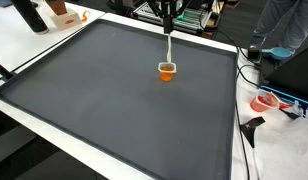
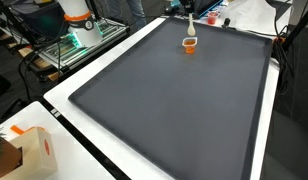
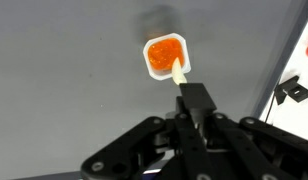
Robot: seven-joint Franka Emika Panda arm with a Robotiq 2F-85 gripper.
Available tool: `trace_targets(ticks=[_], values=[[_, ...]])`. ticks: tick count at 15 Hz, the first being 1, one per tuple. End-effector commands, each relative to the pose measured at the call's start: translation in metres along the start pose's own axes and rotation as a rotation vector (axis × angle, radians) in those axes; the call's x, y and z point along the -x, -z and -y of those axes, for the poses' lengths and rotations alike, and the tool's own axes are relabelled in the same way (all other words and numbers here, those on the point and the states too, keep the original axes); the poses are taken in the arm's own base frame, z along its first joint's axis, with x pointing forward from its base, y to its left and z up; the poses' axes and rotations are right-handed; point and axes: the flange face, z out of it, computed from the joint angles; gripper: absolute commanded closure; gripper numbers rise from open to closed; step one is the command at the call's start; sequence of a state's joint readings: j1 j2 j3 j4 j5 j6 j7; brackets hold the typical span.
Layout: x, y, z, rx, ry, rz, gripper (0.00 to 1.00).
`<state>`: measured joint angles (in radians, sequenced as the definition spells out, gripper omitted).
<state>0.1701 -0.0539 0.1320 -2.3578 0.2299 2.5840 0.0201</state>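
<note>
Wrist view, near to far: gripper (image 3: 197, 106) sits at the bottom of the frame, clamped on a white spoon (image 3: 180, 73). The spoon runs from between the fingers out to the orange cup (image 3: 166, 55), and its far end hovers just above the cup. So the cup is just ahead of the gripper, one spoon-length off, nothing in between. The cup is squarish with a white rim and orange fill, standing upright on the dark mat (image 3: 64, 80). In both exterior views the gripper (image 1: 169, 12) hangs above the cup (image 1: 167, 70) with the spoon (image 1: 169, 48) nearly vertical between them. The cup (image 2: 190, 45) is well inside the mat (image 2: 174, 110), toward the mat's robot-side edge. The mat lies on a white surface (image 2: 97, 140). A cardboard box (image 2: 24, 150) is off the mat, past one of its corners.
</note>
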Motion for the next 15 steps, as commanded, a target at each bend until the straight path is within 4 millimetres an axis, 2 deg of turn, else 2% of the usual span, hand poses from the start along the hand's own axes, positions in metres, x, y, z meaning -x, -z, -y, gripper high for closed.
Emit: trace_targets(ticks=[1,15], values=[[0.011,-0.01,-0.018,-0.032,-0.027,-0.017,0.97],[0.03,-0.037,-0.055,-0.139,-0.123,-0.073,0.97]])
